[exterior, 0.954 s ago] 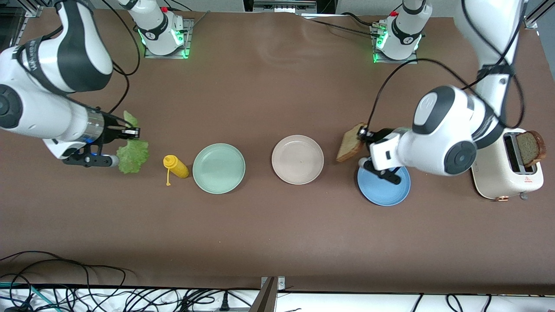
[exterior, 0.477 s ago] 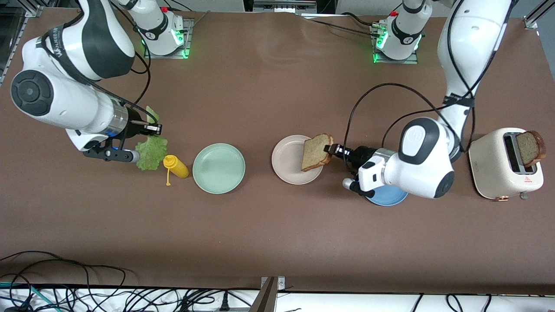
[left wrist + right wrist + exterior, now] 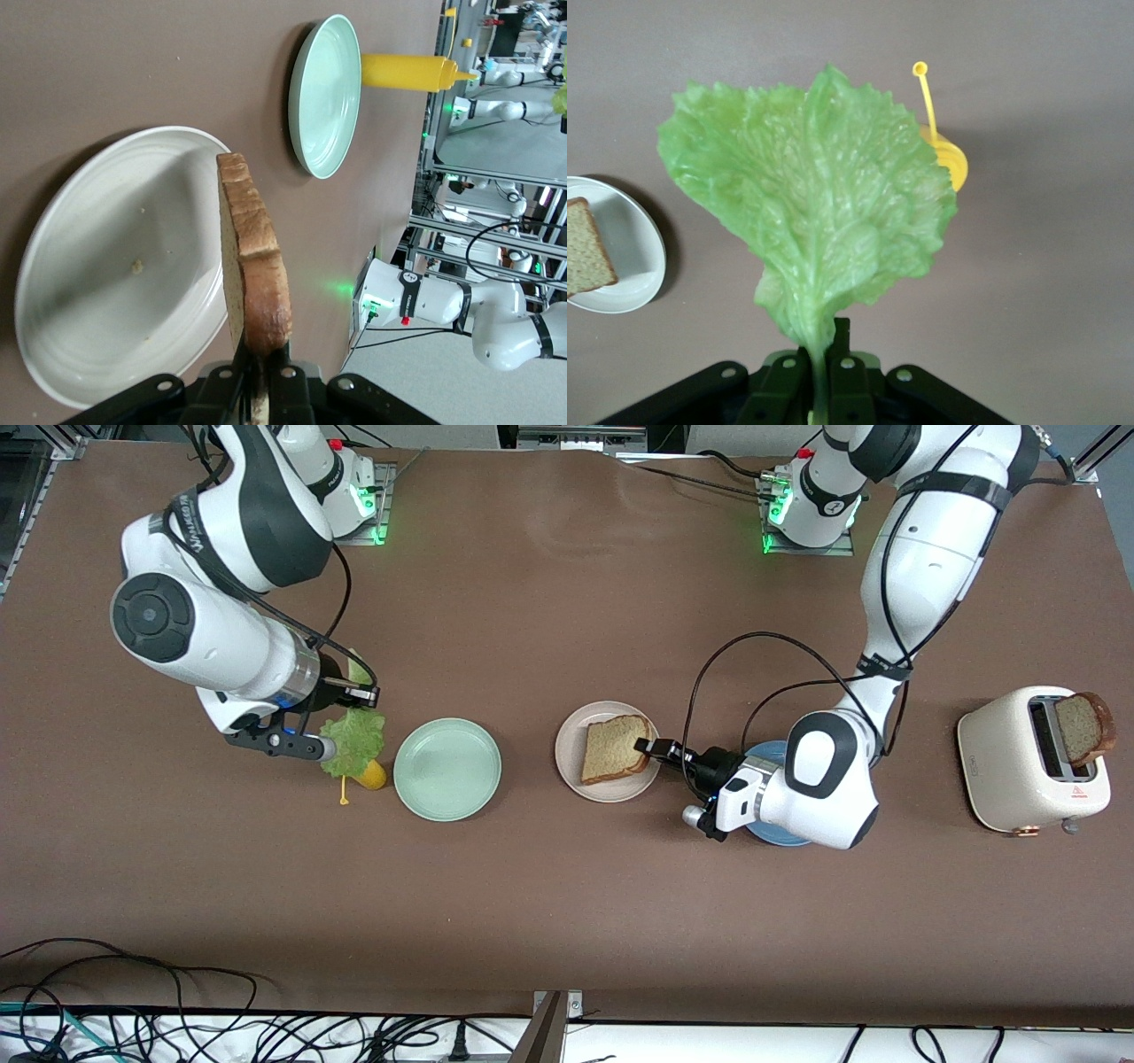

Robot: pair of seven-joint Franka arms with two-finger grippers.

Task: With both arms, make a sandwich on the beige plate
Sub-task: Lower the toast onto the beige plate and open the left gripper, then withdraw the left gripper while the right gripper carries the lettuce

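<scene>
Left gripper (image 3: 649, 747), at the plate's (image 3: 567, 757) three o'clock, pinches our bread (image 3: 611, 749); a late release could drag it off.

On my brown table (image 3: 549, 602) a mint-green plate (image 3: 447, 769) sits toward the right arm's end, with nothing on it. Just beside it, closer to that end, lies a yellow squeeze bottle (image 3: 370, 776) on its side, mostly hidden from the front camera; its cap hangs loose on a thin tether. A blue plate (image 3: 769, 755) rests toward the left arm's end, largely covered from above. Near that end's edge stands a cream toaster (image 3: 1019, 766) with a brown slice (image 3: 1083, 728) sticking up from its slot. Black cables (image 3: 177, 1019) tangle along the table's front edge.
</scene>
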